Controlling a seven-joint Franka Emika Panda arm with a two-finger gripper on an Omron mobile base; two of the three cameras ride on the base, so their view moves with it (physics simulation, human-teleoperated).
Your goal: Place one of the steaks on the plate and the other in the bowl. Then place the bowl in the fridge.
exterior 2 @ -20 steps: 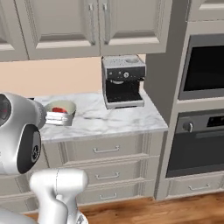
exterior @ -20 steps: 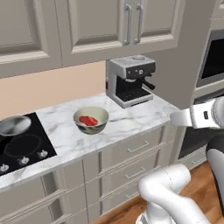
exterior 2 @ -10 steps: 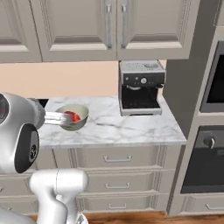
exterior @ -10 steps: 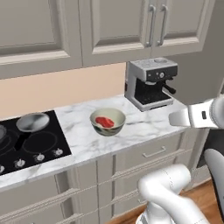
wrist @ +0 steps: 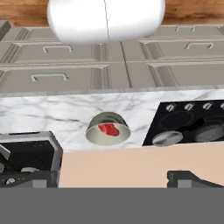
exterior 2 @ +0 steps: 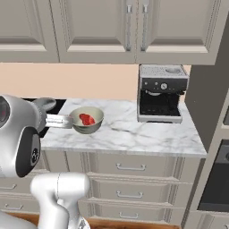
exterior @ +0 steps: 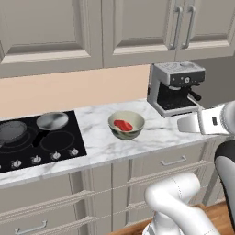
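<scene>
The glossy white robot arm [exterior: 176, 202] is built of thick, rounded tube segments that swell into bulbous elbows. A large white dome-shaped joint housing [exterior 2: 18, 134] carries a dark grey round cap with two small pale dots on its side, and a black band separates the segments at the joints. A narrower pale grey wrist link [exterior: 202, 122], squarish in section, bears a small dark marking on its face
</scene>
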